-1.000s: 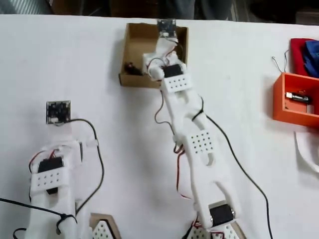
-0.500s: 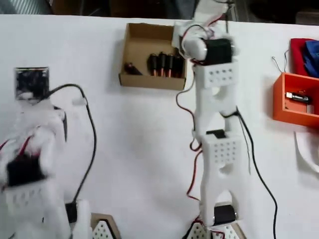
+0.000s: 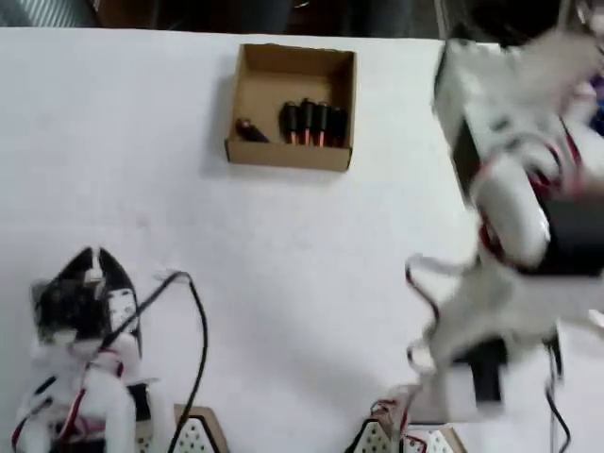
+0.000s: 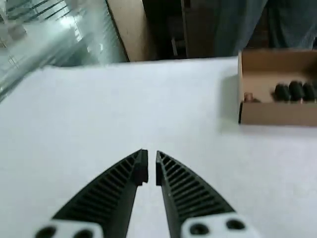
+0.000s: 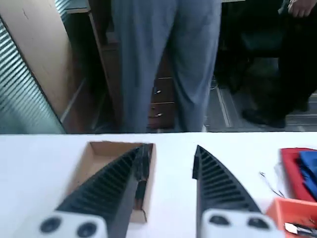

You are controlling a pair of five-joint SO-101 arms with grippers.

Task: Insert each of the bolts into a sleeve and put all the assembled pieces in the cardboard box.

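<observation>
Inside the cardboard box (image 3: 274, 71) lie several assembled pieces (image 3: 305, 121) — left gripper (image 4: 150, 166) nearly closed, right gripper (image 5: 171, 161) parted.

The white table (image 3: 283, 255) carries all of these things. On the table, near its right edge, stands an orange tray (image 5: 280, 215), and a small object (image 5: 297, 228) lies inside it; what it is, I cannot tell. Just behind the tray, also on the table, lies a red item (image 5: 294, 166) with something blue (image 5: 309, 168) on top. A thin wire (image 5: 269, 182) lies on the table beside the red item. Beyond the far edge of the table there is a wooden panel (image 5: 32, 54), a ribbed panel (image 5: 22, 109) next to it, a drawer unit (image 5: 163, 106) and a tiled floor (image 5: 230, 114).
</observation>
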